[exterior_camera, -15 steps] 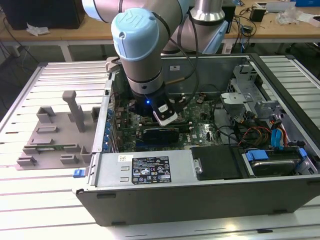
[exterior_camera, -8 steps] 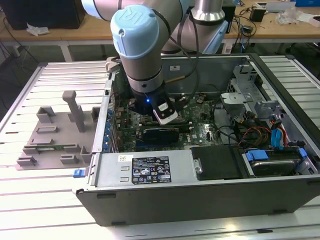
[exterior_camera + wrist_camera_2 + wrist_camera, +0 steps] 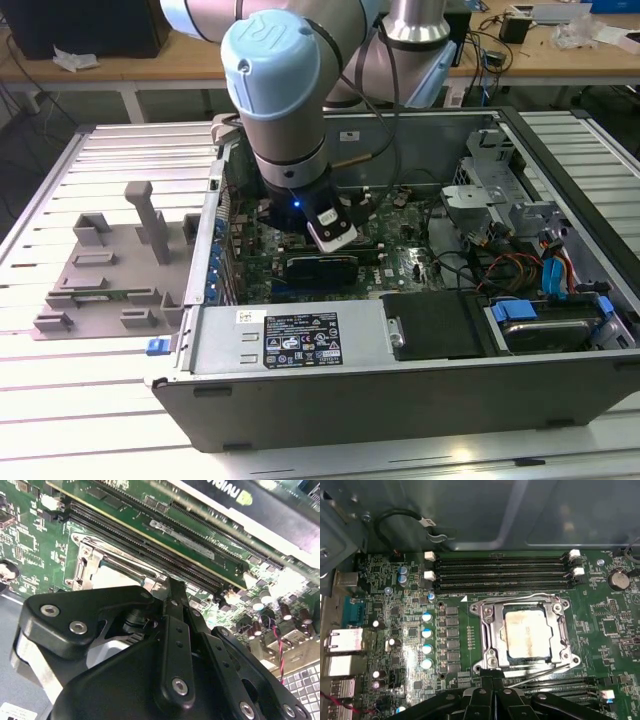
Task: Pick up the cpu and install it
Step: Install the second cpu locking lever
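The hand (image 3: 492, 680) sits low inside the open computer case (image 3: 400, 390). Its dark fingers are drawn narrow, tips together, with nothing visible between them. In the second wrist view the tips (image 3: 172, 587) reach right to the edge of the socket frame (image 3: 85, 562).

Just beyond the fingertips, the cpu (image 3: 527, 632) lies flat in the motherboard socket, its silver-grey top facing up. The metal frame (image 3: 487, 630) surrounds it on all sides. Thin wire levers (image 3: 540, 667) run along the frame's near and far edges; whether they are latched cannot be told.

By my reading the picking and placing are done, and the work now stands at seating and securing the chip. Any further move here calls for light, square contact that keeps off the chip's top and does not snag the wire levers.

Past the socket run the dark memory slots (image 3: 500, 572), then the case's grey wall. In the exterior view the arm (image 3: 275, 80) reaches down into the case. On that view's left, the grey plastic fixture (image 3: 110, 270) stands on the slatted worktop (image 3: 80, 420), well apart from the hand.
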`<state>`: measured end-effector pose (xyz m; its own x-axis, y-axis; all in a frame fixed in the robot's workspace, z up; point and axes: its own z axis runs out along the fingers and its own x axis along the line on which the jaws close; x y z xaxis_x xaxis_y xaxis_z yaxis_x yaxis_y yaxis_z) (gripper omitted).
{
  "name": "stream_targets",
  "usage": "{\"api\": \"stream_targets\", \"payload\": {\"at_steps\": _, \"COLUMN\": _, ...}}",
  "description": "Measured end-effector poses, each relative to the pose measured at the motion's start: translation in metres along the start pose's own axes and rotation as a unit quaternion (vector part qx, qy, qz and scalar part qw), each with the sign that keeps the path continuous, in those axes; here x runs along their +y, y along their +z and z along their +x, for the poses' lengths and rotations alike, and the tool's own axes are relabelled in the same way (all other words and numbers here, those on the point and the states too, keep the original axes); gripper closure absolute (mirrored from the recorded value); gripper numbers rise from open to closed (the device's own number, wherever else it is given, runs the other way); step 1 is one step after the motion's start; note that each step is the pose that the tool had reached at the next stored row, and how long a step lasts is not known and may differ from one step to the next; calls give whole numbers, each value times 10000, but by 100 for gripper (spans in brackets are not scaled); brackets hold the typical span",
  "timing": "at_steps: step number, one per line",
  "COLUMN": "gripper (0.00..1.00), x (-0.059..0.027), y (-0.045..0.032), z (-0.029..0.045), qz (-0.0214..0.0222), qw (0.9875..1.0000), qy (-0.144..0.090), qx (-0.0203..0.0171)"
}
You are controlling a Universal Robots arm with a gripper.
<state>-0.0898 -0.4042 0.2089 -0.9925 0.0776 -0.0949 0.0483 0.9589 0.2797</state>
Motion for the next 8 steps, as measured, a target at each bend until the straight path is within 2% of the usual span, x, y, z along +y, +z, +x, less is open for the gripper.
{"api": "stream_targets", "payload": {"at_steps": 8, "gripper": 89, "x": -76, "y": -19, "z": -15, "qz": 0, "qw": 10000, "qy": 3, "qx": 5}}
